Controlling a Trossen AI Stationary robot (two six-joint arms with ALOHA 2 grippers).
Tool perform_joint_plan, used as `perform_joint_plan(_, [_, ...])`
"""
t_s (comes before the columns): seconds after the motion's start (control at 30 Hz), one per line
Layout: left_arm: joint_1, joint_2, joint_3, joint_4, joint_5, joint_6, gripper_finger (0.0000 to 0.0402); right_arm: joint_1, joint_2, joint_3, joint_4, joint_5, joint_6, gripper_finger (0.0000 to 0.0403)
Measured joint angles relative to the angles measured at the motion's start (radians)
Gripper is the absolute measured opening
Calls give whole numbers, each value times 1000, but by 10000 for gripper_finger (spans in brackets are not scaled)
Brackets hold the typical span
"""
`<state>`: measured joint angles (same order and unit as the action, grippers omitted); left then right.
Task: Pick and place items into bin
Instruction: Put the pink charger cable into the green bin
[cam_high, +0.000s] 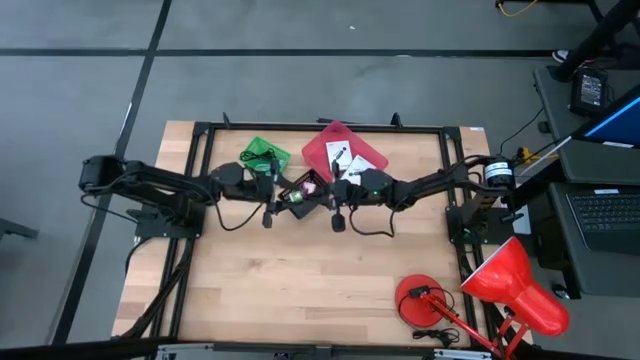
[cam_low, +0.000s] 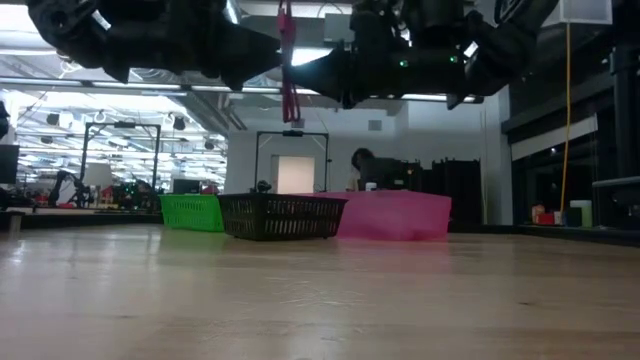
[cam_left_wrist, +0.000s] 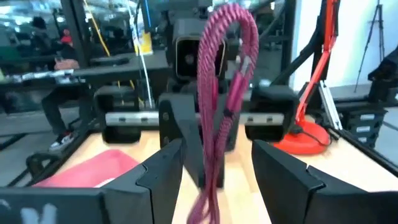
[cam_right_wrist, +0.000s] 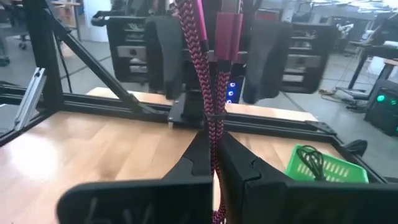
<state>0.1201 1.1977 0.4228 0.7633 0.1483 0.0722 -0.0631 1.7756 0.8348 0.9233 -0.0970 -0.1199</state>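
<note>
Maroon braided cord (cam_right_wrist: 208, 93), looped, doubled, pinched by R gripper (cam_right_wrist: 214, 163)

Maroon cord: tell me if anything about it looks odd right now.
The maroon cord is not in any bin. It hangs in the air between both arms, pinched in the right gripper, whose fingers are shut on it. The left gripper faces it with fingers open around the looped cord, above the black basket.
</note>
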Motion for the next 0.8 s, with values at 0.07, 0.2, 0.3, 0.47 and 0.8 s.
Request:
perform_joint_plan(0.07, [0, 20, 0, 38, 0, 0, 187, 0, 0, 8, -12, -4, -1, 0])
perform_joint_plan(0.2, [0, 39, 0, 84, 0, 0, 187, 0, 0, 10, -18, -3, -1, 0])
perform_joint_plan(0.3, [0, 40, 0, 84, 1, 0, 187, 0, 0, 10, -22, -3, -1, 0])
perform_joint_plan(0.47, [0, 40, 0, 83, 1, -6, 176, 0, 0, 10, -23, -3, -2, 0])
perform_joint_plan(0.8, [0, 51, -1, 85, 0, -10, 112, 0, 0, 10, -15, -2, 3, 0])
